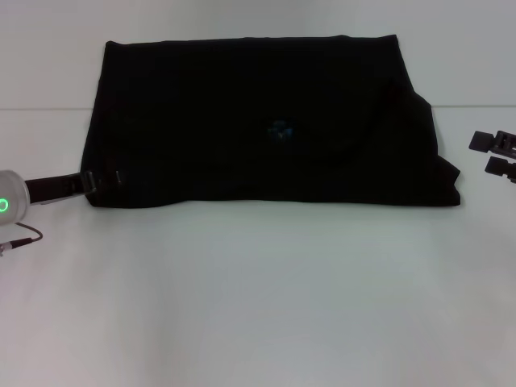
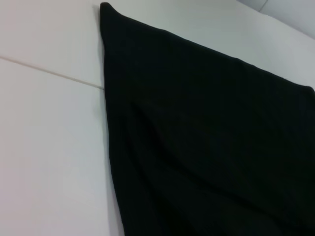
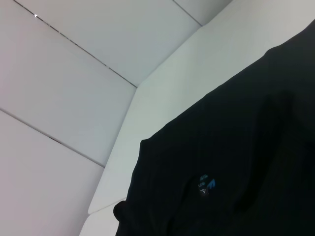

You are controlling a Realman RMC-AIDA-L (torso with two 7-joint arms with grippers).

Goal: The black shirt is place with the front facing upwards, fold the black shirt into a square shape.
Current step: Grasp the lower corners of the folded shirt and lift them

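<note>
I am about to grip the near left corner of the black shirt point(image 1: 266, 121), folded wide on the worktop point(image 1: 258, 306), with my left gripper point(image 1: 103, 179), right gripper point(image 1: 501, 155) waiting open beside it, for the next crosswise fold.

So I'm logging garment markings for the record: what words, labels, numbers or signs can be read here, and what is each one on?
Small blue label near the middle of the folded black shirt: a blue mark with tiny pale characters, too small to read in the head or right wrist views.
No printed lettering shows on the shirt's visible fabric.
Green ring light on the left arm beside the shirt's left edge: a light, not text.
Nothing else readable.
</note>
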